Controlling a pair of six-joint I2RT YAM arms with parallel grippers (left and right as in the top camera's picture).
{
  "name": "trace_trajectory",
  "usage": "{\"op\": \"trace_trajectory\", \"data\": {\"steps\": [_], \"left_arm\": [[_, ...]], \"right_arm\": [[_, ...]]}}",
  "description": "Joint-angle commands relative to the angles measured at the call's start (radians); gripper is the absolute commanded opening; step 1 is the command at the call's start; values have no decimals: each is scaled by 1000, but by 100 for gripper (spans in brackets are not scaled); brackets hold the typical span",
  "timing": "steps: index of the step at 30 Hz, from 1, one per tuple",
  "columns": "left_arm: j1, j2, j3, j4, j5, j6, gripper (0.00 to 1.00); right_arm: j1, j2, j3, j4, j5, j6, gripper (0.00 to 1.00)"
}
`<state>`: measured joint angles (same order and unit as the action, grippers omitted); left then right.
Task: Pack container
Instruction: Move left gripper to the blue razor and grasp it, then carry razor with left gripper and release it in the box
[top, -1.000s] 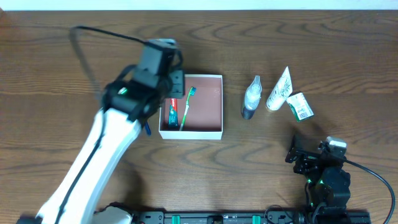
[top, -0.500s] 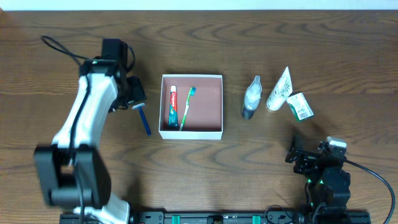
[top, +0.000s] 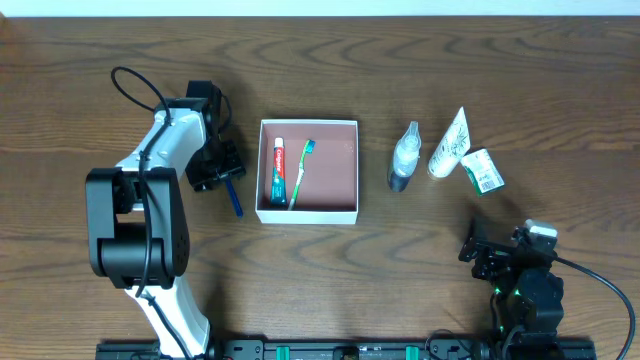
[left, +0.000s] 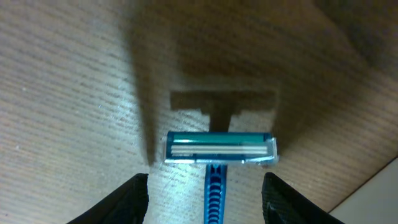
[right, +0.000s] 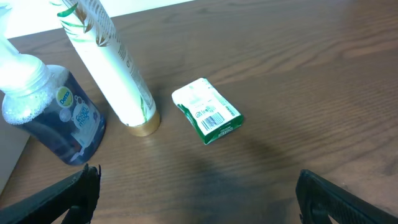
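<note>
On grained table, ribbed blue razor, square cardboard container

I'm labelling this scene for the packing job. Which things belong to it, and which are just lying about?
Belong to the job: container, with toothpaste and toothbrush inside; razor, straddled by the open left gripper; bottle, tube and small carton, probably still to pack.

Just lying about: nothing loose that I see; only the wooden table and the open right gripper.
</note>
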<state>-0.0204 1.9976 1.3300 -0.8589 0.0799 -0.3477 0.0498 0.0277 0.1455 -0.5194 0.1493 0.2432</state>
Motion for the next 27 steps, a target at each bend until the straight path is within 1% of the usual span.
{"op": "trace_trajectory", "data": {"steps": [1, 4, 5, 10, 15, 17, 22, 27], "left_arm": [[3, 42, -12, 4, 7, -10, 59], [3, 62, -26, 4, 7, -10, 59], [3, 65, -32, 5, 7, -10, 56], [3, 61, -38, 2, 7, 1, 31], [3, -6, -4, -75, 7, 51, 15], [3, -60, 18, -108, 7, 58, 11], [-6, -260, 52, -136, 7, 59, 6], [-72, -480, 53, -122, 7, 58, 6]], "right_arm": [[-8, -7, -3, -1, 0, -13, 99], [-8, -7, -3, -1, 0, -13, 99], [-8, -7, -3, -1, 0, -13, 99], [-8, -7, -3, -1, 0, -13, 99], [-8, -7, -3, -1, 0, -13, 99], [-8, -7, -3, -1, 0, -13, 99], [-8, -7, -3, -1, 0, -13, 99], [-8, -7, -3, -1, 0, -13, 99]]}}
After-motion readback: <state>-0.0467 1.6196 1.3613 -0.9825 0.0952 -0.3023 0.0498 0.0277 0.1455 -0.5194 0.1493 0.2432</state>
